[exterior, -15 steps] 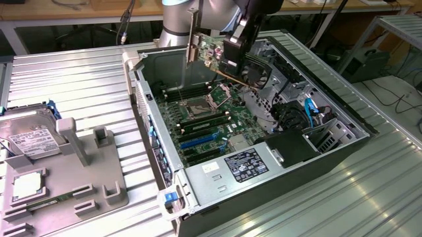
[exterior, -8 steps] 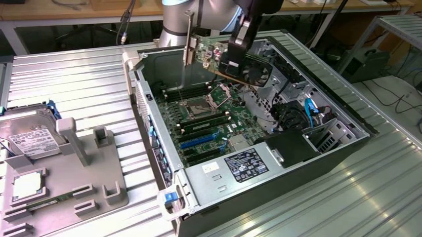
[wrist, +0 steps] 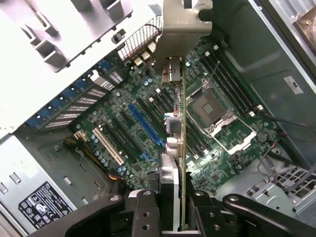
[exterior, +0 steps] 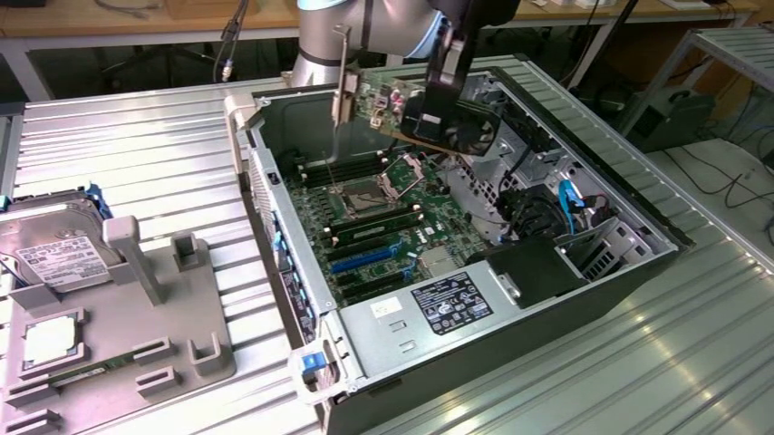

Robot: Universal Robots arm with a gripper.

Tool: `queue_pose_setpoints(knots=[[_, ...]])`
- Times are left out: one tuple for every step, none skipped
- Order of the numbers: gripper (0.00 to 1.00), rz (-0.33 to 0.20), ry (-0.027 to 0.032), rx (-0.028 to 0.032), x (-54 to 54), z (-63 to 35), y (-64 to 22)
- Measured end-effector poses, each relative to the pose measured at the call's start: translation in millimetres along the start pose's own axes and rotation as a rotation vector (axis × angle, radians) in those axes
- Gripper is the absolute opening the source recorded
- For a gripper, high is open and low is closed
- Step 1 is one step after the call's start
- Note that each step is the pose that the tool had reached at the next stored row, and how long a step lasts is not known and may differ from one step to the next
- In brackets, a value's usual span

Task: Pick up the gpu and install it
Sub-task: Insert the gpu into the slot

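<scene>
Tool clamped on the gpu above the open case.
Probably light, stiff and fragile; best held by its board edge.

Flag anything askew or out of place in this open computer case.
Only the gpu: gripped in the hand, it hangs tilted above the motherboard, seated in no slot. Nothing else looks damaged.

Above the case I see my arm: a silver-grey tube with a pale blue joint cap. Nearer the case, my gripper is matte black, its fingers flat bars with small round holes, hinged on links with shiny round pins.
</scene>
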State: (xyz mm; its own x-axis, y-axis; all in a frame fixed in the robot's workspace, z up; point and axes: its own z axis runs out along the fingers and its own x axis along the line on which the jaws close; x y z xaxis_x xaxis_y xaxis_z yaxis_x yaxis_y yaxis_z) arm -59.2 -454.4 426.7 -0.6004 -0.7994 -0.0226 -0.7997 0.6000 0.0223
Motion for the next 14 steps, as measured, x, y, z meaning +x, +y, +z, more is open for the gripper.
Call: queue_pose_setpoints(knots=[[0.28, -0.012, 0.0002, -0.0003, 0.0, 0.0, 0.0], [0.28, -0.024, 0.0005, -0.0006, 0.0, 0.0, 0.0], [0.28, -0.041, 0.0008, -0.0010, 0.0, 0.0, 0.0], [0.28, -0.059, 0.0013, -0.0014, 0.0, 0.0, 0.0], [0.28, -0.074, 0.0015, -0.0017, 0.0, 0.0, 0.0], [0.28, -0.086, 0.0019, -0.0020, 0.0, 0.0, 0.0], [0.28, -0.100, 0.0022, -0.0023, 0.0, 0.0, 0.0], [0.28, -0.117, 0.0026, -0.0026, 0.0, 0.0, 0.0], [0.28, -0.129, 0.0028, -0.0029, 0.0, 0.0, 0.0], [0.28, -0.142, 0.0031, -0.0032, 0.0, 0.0, 0.0], [0.28, -0.156, 0.0034, -0.0036, 0.0, 0.1, 0.0], [0.28, -0.169, 0.0037, -0.0038, 0.0, 0.0, 0.0], [0.28, -0.183, 0.0040, -0.0042, 0.0, 0.0, 0.0], [0.28, -0.199, 0.0044, -0.0045, 0.0, 0.0, 0.0]])
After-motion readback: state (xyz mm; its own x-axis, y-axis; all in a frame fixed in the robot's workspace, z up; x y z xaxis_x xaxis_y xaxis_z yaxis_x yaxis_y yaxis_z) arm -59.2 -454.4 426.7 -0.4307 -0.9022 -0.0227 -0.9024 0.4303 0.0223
